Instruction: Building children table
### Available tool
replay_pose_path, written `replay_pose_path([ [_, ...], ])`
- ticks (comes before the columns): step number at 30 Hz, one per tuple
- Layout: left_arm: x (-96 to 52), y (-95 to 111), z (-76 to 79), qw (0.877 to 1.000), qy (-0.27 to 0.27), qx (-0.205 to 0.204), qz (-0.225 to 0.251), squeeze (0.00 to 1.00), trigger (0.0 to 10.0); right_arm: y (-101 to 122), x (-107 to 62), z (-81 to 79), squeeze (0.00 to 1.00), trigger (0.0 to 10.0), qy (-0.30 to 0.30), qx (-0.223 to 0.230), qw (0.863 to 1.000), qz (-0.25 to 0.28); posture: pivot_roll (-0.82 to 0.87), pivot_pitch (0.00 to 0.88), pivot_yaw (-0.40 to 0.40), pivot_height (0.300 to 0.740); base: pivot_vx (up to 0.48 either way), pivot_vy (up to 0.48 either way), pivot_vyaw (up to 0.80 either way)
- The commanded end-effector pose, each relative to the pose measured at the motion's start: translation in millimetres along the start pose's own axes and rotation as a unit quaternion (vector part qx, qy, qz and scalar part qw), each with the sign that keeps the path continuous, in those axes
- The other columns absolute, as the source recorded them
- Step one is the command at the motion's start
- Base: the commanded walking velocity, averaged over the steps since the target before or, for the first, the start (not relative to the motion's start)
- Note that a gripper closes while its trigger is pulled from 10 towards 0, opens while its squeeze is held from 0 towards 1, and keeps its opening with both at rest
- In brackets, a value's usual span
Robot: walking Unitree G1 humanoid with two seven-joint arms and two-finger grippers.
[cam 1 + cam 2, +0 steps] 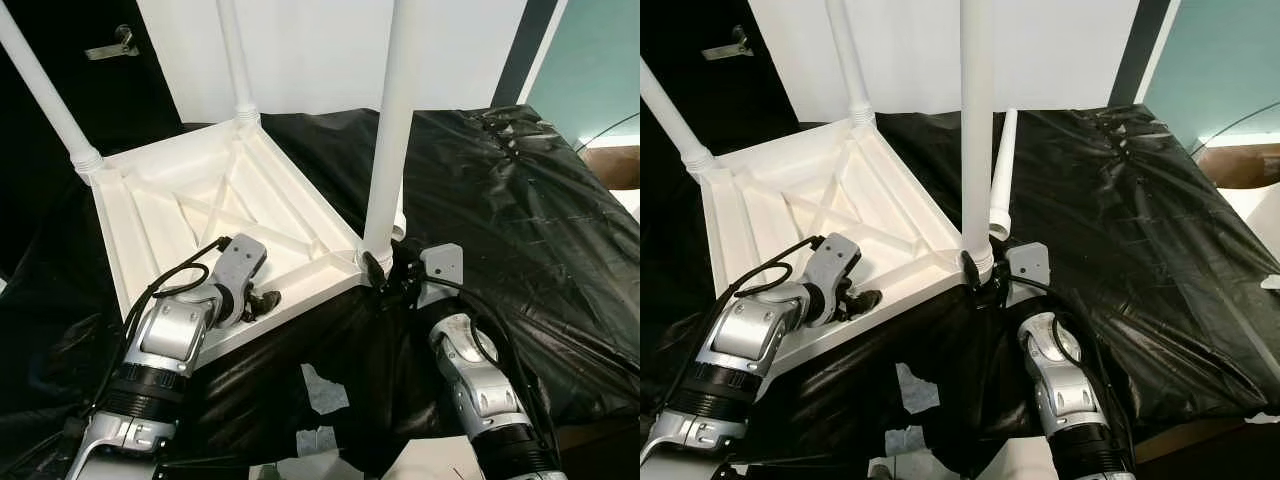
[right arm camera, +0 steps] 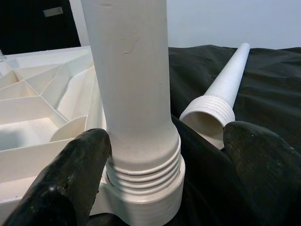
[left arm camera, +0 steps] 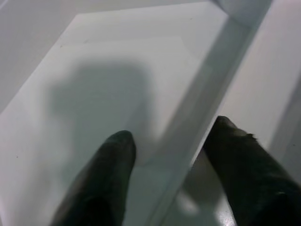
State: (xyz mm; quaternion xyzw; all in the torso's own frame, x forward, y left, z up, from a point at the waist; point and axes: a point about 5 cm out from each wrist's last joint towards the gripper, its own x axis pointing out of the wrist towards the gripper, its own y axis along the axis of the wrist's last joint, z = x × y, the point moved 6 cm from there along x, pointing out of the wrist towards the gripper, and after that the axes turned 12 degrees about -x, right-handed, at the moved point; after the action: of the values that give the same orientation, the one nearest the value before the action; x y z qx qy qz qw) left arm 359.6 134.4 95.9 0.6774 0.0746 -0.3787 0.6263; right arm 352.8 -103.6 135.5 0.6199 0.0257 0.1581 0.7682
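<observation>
While the left claw (image 1: 262,298) rests parted inside the near edge of the upturned white plastic tabletop (image 1: 200,205) on the black-draped desk (image 1: 520,230), the right claw (image 2: 164,165) straddles, unclosed, the upright white leg's (image 2: 129,70) threaded base at the near corner, with the loose tapered leg (image 1: 1002,170) lying just beyond.

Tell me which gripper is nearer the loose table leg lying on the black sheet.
Right. The right gripper is at the corner beside the loose leg; the left gripper rests inside the upturned tabletop, farther away.
</observation>
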Motion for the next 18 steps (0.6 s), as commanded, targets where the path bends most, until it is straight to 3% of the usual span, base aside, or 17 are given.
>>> replay_pose_path([
  [1,0.6,-20,-28.0,0.995,0.096,-0.023,-0.027,0.00,0.0,-7,-4.1,8.1,0.00,10.0,-0.021,0.002,1.000,-0.015,0.10,0.068,0.044,0.740,0.000,0.000,0.00],
  [8,-9.9,-31,-39.6,0.988,0.141,-0.061,-0.022,0.00,0.0,-7,-4.7,9.2,0.00,10.0,-0.025,0.003,1.000,-0.016,0.10,0.076,0.045,0.740,0.000,0.000,0.00],
  [18,-29.5,-26,-55.1,0.971,0.221,-0.092,0.025,0.00,0.0,-5,0.2,2.9,0.00,10.0,-0.013,0.010,1.000,-0.014,0.12,0.077,0.032,0.740,0.000,0.000,0.00],
])
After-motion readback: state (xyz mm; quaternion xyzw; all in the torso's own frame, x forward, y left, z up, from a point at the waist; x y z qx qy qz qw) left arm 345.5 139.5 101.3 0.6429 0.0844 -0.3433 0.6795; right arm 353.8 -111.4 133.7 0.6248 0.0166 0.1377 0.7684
